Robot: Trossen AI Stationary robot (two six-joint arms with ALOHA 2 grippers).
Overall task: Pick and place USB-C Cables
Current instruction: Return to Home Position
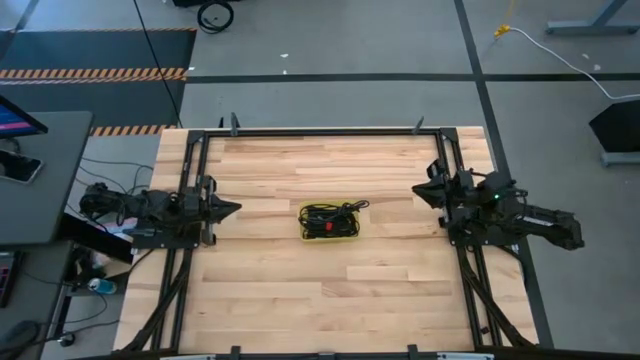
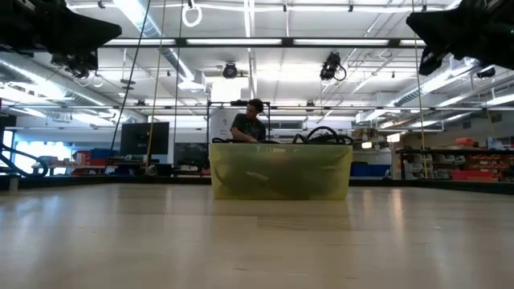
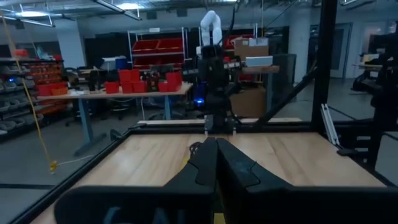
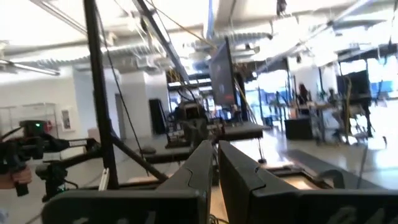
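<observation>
Left gripper (image 1: 231, 208), right gripper (image 1: 421, 189): raised, well apart, facing each other, fingers (image 3: 200, 169) pressed together.

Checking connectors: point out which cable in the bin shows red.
The cable with the red spot mid-pile in the yellow bin; the other USB-C cables look all black.

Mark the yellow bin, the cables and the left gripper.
yellow bin (image 2: 241, 181): low view, on its front wall.
cables (image 1: 322, 214): high view, middle of the black pile inside the bin.
left gripper (image 1: 236, 208): high view, between its fingertips.
</observation>
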